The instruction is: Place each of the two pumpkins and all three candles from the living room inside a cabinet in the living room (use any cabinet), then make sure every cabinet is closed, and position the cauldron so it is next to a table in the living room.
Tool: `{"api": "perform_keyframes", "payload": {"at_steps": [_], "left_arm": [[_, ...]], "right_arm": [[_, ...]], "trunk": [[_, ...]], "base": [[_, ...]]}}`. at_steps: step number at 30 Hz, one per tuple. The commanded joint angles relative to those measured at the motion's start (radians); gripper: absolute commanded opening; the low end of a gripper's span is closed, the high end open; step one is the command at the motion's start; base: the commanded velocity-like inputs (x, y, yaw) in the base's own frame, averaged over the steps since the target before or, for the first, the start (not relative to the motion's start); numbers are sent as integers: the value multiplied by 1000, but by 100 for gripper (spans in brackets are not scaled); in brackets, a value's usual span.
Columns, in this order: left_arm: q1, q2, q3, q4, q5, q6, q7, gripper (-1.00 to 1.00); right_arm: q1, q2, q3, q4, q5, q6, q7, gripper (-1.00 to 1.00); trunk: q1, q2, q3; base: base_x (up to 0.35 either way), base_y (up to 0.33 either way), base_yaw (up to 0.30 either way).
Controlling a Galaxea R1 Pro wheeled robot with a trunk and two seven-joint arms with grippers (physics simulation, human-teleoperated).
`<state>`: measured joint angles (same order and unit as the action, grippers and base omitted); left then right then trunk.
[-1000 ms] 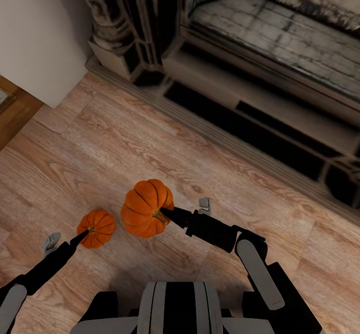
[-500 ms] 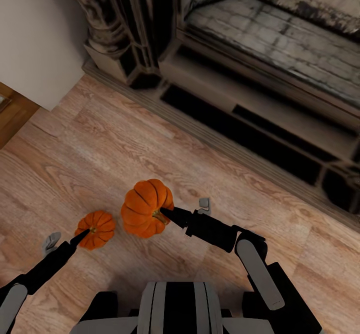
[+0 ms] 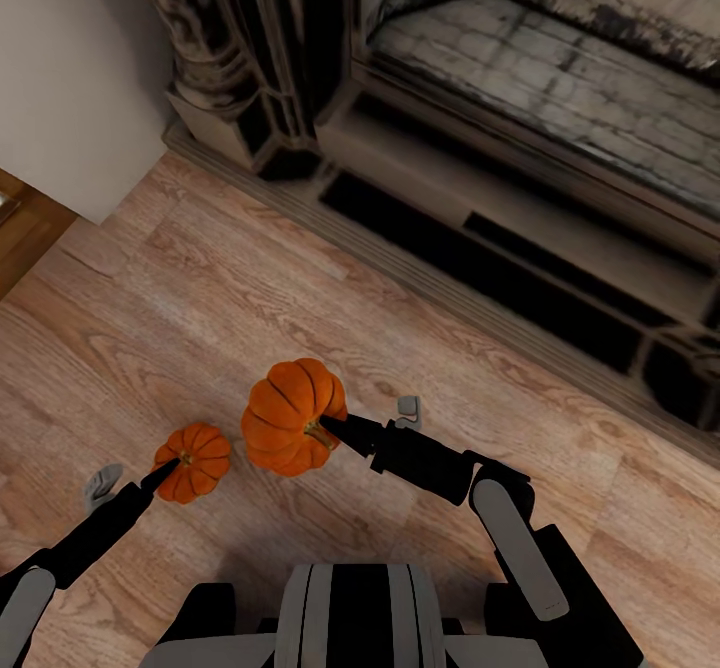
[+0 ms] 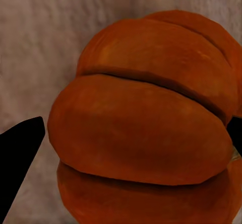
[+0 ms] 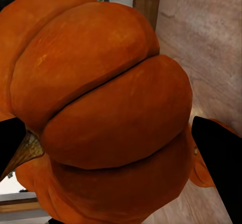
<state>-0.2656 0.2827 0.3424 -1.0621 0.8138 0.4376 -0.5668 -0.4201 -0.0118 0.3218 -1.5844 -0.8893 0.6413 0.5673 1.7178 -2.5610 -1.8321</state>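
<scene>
Holding one pumpkin in each arm, the robot stands on a wood floor [image 3: 200, 288] facing a dark stone fireplace [image 3: 520, 128]. The right gripper [image 3: 335, 426] is clamped on the larger pumpkin [image 3: 292, 416] at its stem, with the dark fingers [image 5: 217, 158] pressed against both sides of the orange body in the right wrist view; the brown stem [image 5: 22, 151] lies next to one finger. This pumpkin appears raised above the floor, ahead of the trunk [image 3: 355, 613] in the head view. The left gripper [image 3: 165, 470] is clamped on the smaller pumpkin [image 3: 195, 461], its tip meeting the top of the fruit. In the left wrist view, the ribbed orange body [image 4: 146, 128] sits between the two black fingers [image 4: 17, 158], one at each side. The two pumpkins are near each other but apart, the smaller one to the left of the larger one. The fireplace hearth runs diagonally across the upper right of the head view, with a carved column base [image 3: 225, 98] at its left end. A pale wall [image 3: 70, 78] stands beside the column, and a strip of brown wood [image 3: 20, 233] shows at the far left edge.
</scene>
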Motion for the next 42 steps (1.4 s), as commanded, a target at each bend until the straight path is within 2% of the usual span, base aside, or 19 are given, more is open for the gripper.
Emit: {"api": "perform_keyframes", "payload": {"at_steps": [1,14,18,21,34,42], "left_arm": [[0,0,2,2,-18,0,13,-100],[0,0,2,2,-18,1,15,-100],[0,0,2,2,-18,1,15,-100],[0,0,2,2,-18,0,14,-100],[0,0,2,2,-18,1,15,-100],[0,3,4,2,-16,2,15,-100]], "right_arm": [[-1,0,0,0,-8,6,-1,-100],[0,0,1,0,-8,4,-1,-100],[0,1,2,0,-7,4,-5,-100],[0,1,2,0,-7,3,-5,-100],[0,1,1,0,-7,-1,-10,-100],[0,1,0,2,-7,-2,-55,-100]], "trunk": [[0,0,0],[0,0,0],[-2,1,15],[-2,1,15],[-8,4,65],[-11,6,96]], "base": [[0,0,0],[0,0,0],[0,0,0],[0,0,0],[0,0,0],[0,0,0]]}}
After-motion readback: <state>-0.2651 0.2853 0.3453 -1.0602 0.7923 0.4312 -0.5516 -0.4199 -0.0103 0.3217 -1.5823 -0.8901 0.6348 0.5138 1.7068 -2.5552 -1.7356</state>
